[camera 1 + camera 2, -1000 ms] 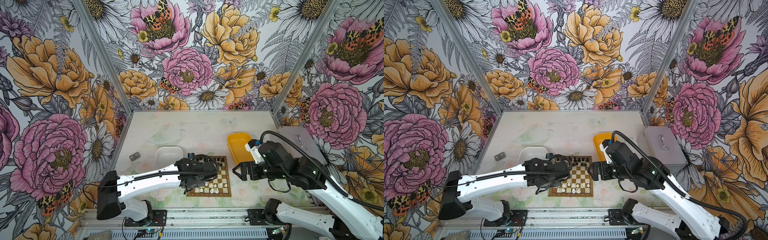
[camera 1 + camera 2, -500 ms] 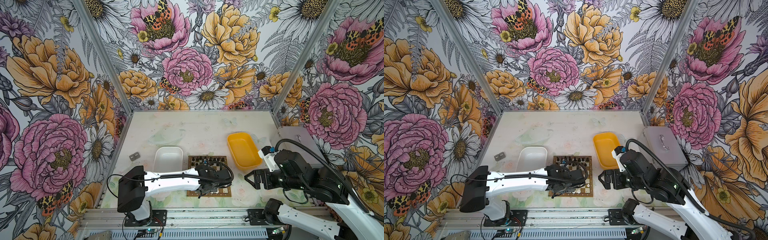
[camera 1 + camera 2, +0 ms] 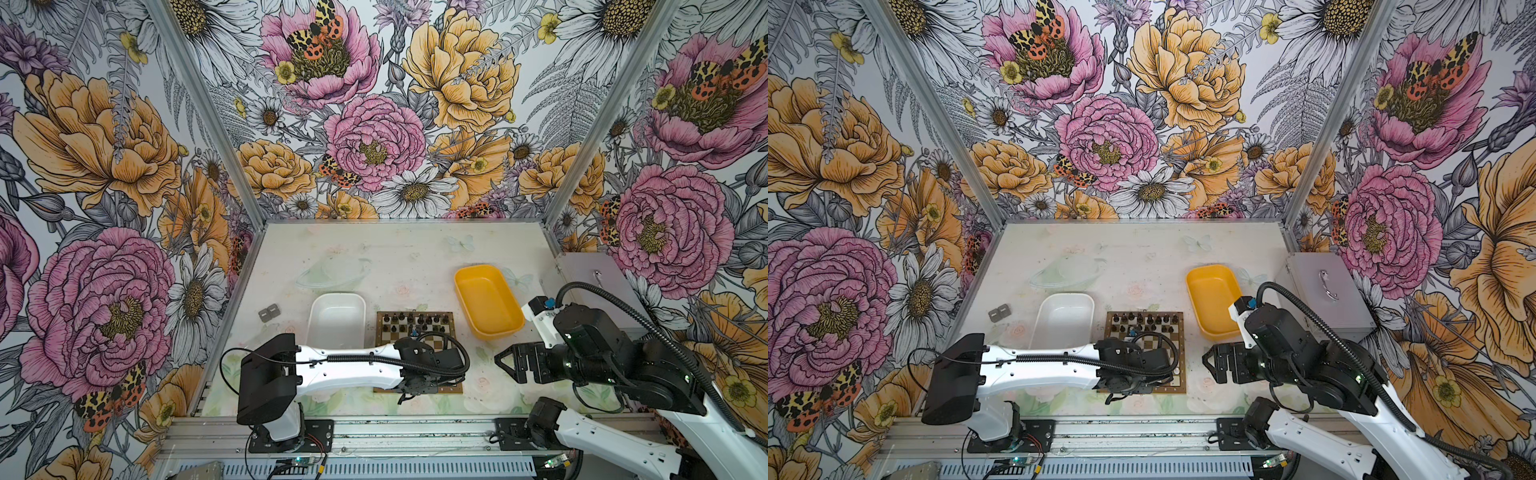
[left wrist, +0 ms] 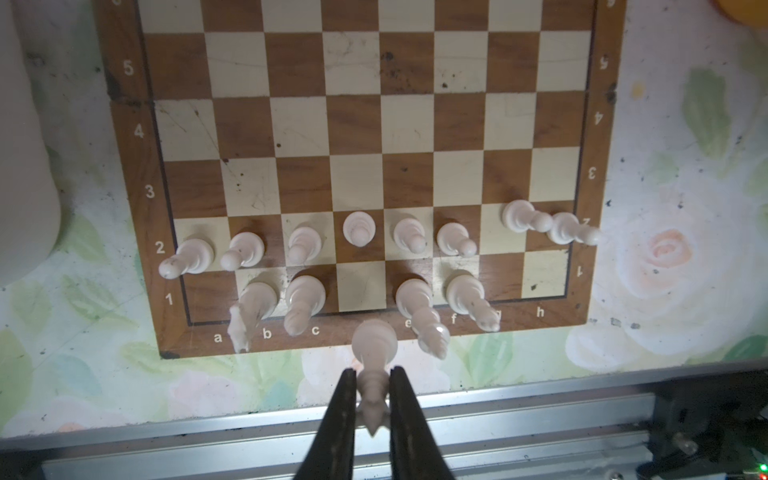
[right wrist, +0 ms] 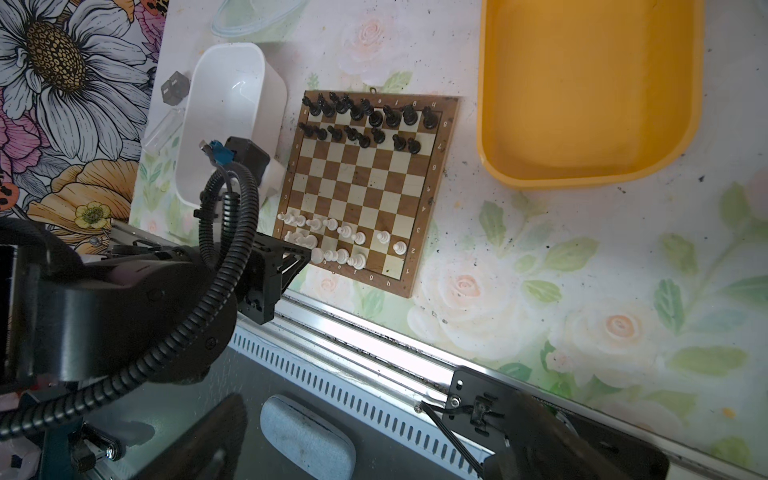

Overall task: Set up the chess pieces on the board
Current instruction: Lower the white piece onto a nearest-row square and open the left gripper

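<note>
A white chess piece [image 4: 374, 353] is gripped by its top in the closed left tool [image 4: 372, 376], above the near border of the board [image 4: 137, 166], presumably for setting on the vacant first-rank square [image 4: 360, 286]. The right tool [image 3: 505, 362] is held wide open and empty beside the board, likely to stay clear.

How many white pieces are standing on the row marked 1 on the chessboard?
4 white pieces: one on b1, one on c1, one on e1, one on f1. A fifth white piece is pinched in the left gripper. None look hidden.
</note>
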Robot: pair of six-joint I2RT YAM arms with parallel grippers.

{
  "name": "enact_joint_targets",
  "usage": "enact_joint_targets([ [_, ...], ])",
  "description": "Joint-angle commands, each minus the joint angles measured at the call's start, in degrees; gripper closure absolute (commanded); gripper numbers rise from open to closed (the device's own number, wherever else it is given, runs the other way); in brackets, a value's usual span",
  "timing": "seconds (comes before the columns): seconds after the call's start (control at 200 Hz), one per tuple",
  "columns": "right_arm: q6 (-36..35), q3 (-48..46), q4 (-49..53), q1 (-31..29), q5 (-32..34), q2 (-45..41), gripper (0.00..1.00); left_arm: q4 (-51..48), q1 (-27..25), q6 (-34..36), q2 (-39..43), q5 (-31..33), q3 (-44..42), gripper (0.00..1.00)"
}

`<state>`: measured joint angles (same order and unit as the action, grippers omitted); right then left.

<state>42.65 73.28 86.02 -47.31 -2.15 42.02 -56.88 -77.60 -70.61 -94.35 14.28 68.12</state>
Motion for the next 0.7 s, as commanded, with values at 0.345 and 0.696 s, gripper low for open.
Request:
enact_joint_targets([
  [0.345,1.0,1.3,-1.5,-0.3,1.6,2.0,0.0,2.6,1.1,1.2,-0.7,-1.9,-2.6,0.82],
  [0.696,1.5,1.4,-1.6,-0.3,2.3,2.4,0.0,3.0,4.4,4.2,-1.9,-3.9,-1.8,0.82],
])
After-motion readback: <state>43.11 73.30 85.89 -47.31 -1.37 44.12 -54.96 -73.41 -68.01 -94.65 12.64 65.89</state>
